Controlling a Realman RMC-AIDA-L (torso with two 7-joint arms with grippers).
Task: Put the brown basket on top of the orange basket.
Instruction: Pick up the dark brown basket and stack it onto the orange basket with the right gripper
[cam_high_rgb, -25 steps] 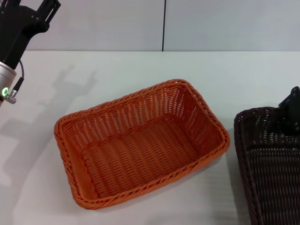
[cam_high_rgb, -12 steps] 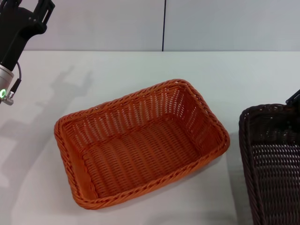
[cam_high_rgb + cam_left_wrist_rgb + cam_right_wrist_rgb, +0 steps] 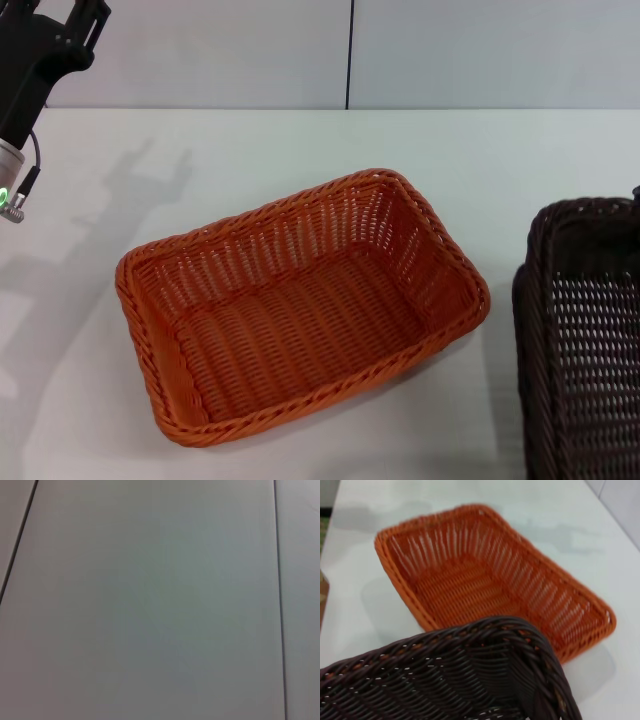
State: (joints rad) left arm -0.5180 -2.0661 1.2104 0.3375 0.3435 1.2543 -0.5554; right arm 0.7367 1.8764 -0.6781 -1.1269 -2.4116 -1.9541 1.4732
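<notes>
The orange basket (image 3: 300,310) sits on the white table (image 3: 250,140) in the middle of the head view, open side up and empty. It also shows in the right wrist view (image 3: 490,575). The brown basket (image 3: 585,340) is at the right edge of the head view, tilted and raised off the table. Its braided rim fills the near part of the right wrist view (image 3: 470,675), close to the orange basket's edge. My right gripper holds it from the far side and is almost wholly past the frame edge. My left gripper (image 3: 55,12) is raised at the far left, open and empty.
The table's far edge meets a pale wall with a dark vertical seam (image 3: 351,55). The left wrist view shows only a pale panelled surface (image 3: 160,600). Bare tabletop lies left of and behind the orange basket.
The brown basket has lifted, tilted and shifted to the right, with the right gripper sliding out of the head view. The left arm has drawn slightly to the left.
</notes>
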